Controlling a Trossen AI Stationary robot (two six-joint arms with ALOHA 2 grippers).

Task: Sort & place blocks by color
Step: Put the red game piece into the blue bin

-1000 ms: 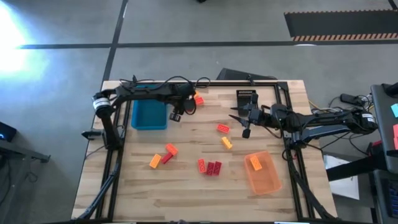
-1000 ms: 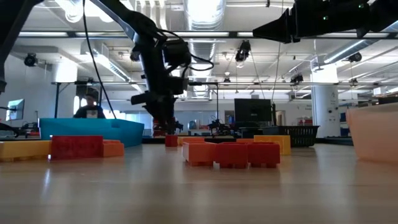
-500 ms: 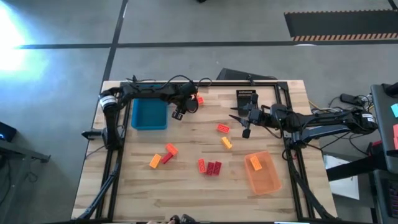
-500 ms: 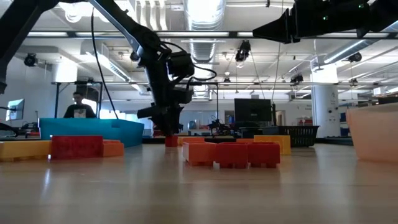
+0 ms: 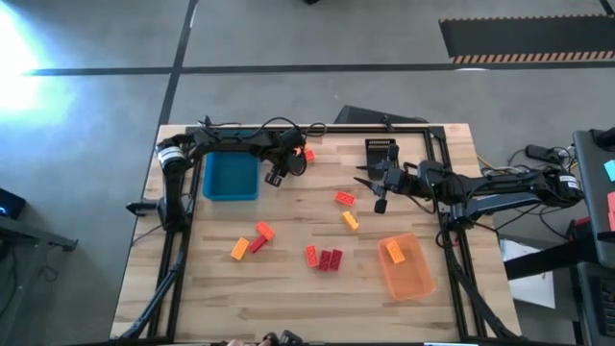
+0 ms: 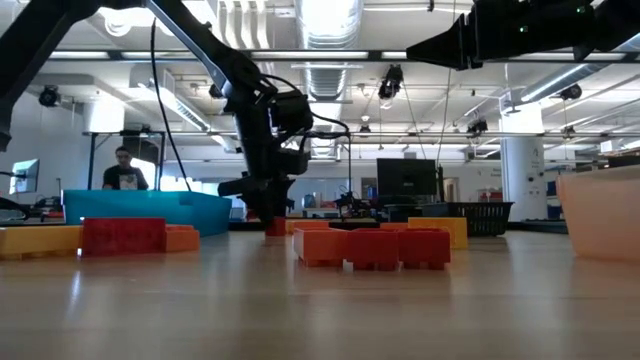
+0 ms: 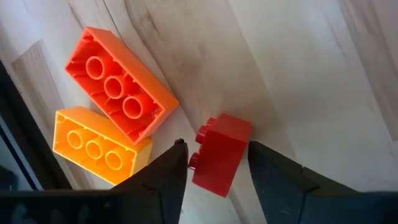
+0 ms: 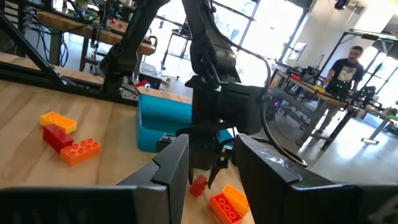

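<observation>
My left gripper point(image 7: 217, 163) points steeply down at the far side of the table, just right of the blue tray point(image 5: 231, 177). Its fingers are open and flank a small red brick point(image 7: 221, 154) that lies on its side on the wood. An orange brick point(image 7: 118, 99) and a yellow one point(image 7: 99, 144) lie upside down beside it. Other bricks are scattered over the table: a red one point(image 5: 344, 198), a yellow one point(image 5: 351, 220), a mixed cluster point(image 5: 252, 240) and a red cluster point(image 5: 325, 258). My right gripper point(image 5: 377, 192) hangs level above the table's right half, open and empty. My left gripper's fingers point(image 7: 171, 165) come from above and stand close against two opposite sides of the small red brick point(image 7: 211, 163), which rests on the table. I cannot tell whether they touch it.
A translucent orange tray point(image 5: 408, 269) at the near right holds an orange brick point(image 5: 395, 252). A black tray point(image 5: 381, 151) stands at the far side. A person is in the room beyond the table.
My left gripper has sunk toward the table, down onto the small red brick beside the orange bricks, rolling slightly as it went. My right arm has kept still.
</observation>
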